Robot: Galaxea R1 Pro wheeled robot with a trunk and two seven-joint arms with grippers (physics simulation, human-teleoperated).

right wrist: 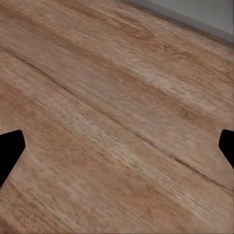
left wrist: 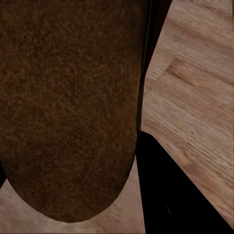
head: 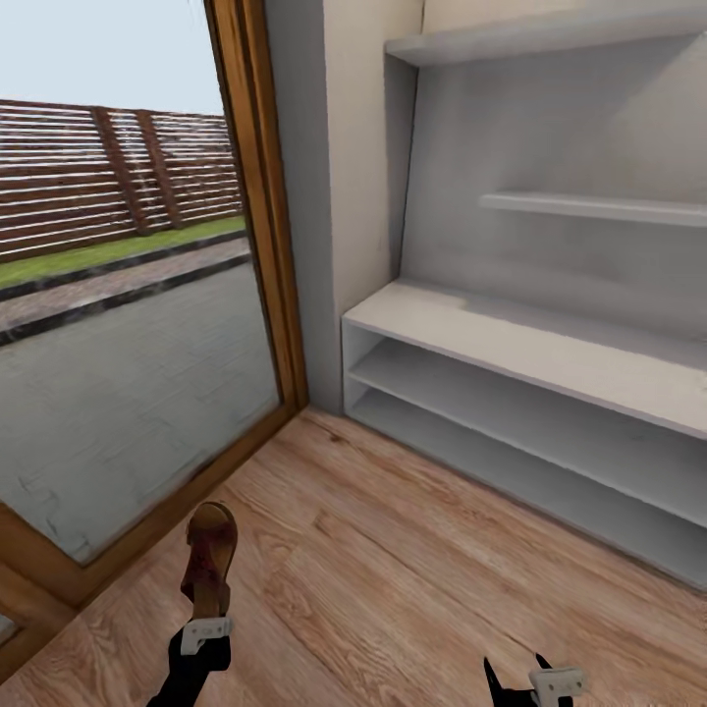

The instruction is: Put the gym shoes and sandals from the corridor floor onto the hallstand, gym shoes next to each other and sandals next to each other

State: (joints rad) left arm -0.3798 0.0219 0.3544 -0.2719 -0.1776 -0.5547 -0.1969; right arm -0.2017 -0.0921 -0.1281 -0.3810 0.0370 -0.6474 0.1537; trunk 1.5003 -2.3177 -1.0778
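One dark-brown sandal (head: 210, 556) is held above the corridor floor (head: 393, 570), toe pointing away from me, with my left gripper (head: 205, 628) shut on its near end. The left wrist view looks closely at its mottled brown footbed (left wrist: 68, 107), with a black finger (left wrist: 168, 195) beside it. My right gripper (head: 525, 685) hangs low over bare planks, open, and its two fingertips (right wrist: 9, 153) sit wide apart with nothing between them. The hallstand (head: 511, 344) stands ahead to the right, and its bench top and two lower shelves are bare. The gym shoes are out of view.
A tall glass door with a wooden frame (head: 265, 216) runs along the left, meeting the hallstand's corner wall (head: 334, 196). Staggered wall shelves (head: 589, 208) hang above the bench. Open plank floor lies between me and the rack.
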